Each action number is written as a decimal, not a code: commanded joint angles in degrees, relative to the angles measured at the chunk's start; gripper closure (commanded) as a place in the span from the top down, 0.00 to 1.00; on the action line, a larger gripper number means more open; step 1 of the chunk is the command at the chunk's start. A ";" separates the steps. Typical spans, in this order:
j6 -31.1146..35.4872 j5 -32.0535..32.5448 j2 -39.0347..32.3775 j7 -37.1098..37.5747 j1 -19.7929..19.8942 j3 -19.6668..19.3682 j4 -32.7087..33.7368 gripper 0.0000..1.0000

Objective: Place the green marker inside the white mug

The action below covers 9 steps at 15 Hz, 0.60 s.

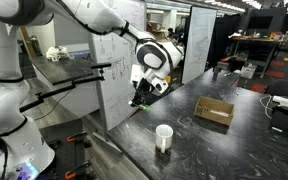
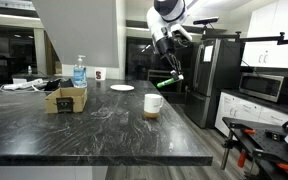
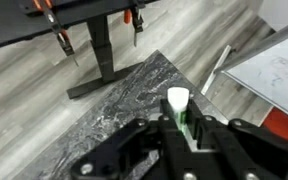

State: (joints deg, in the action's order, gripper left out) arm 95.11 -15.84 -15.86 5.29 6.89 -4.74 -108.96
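Pincer (image 3: 187, 130) clamping green marker (image 3: 183, 118), white mug (image 3: 177, 98) apart (whiteboard (image 3: 282, 65) txt illegible)

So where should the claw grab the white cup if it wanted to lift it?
Probably the rim of the white mug, coming straight down from above: it stands upright with its mouth open, so its wall can be pinched, inside and outside.
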 commanded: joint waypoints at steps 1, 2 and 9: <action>-2.54 2.35 2.67 -1.46 0.47 -1.32 -1.64 0.05; -3.47 3.26 2.93 -1.96 0.81 -1.77 -1.54 0.05; -6.39 8.29 2.87 -4.94 2.66 -3.71 -0.72 0.05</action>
State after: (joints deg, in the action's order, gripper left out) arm 90.09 -9.26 -13.67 2.03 9.25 -8.07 -109.42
